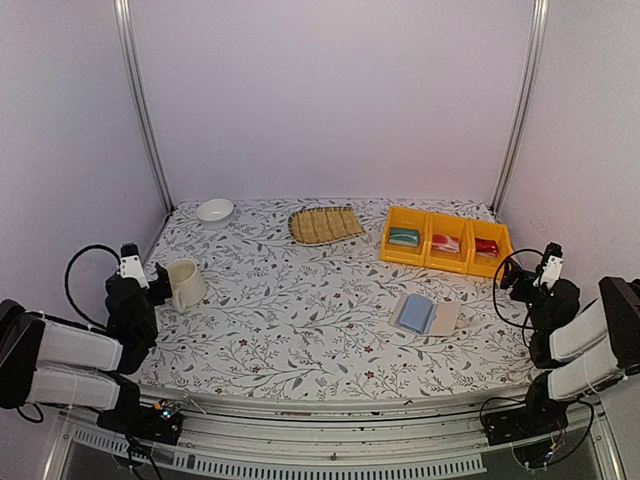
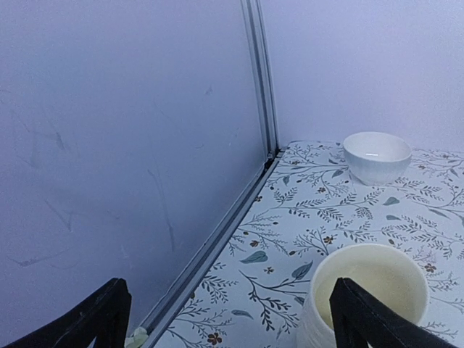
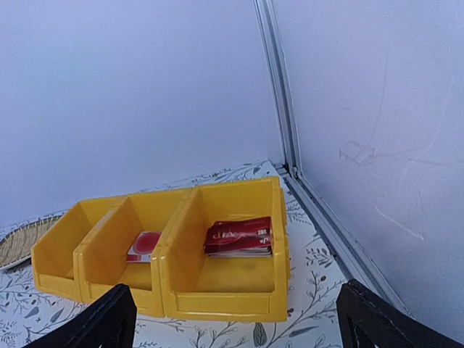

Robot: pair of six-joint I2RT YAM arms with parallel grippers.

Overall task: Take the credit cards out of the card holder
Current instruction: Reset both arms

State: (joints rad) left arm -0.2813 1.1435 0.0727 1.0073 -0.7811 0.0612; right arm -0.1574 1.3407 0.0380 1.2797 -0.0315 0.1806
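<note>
Open card holder with blue card

Lit brightly and evenly from above, diffuse, with a cool lilac cast on the walls. Only faint soft shadows beside the cup and under the yellow bins. No hard glare, just a small sheen inside the bowl.

Top view: sharp mid-frame, wide-angle look, corner posts splaying outward toward the top, dimmer along the bottom edge by the arm bases.

Left wrist view: cup rim near the lens slightly soft, left fingers plain black silhouettes.

Right wrist view: bins crisp and saturated, right fingers underexposed, no detail.

Smudges and scratches readable on side walls. Mild noise and low resolution throughout.
</note>
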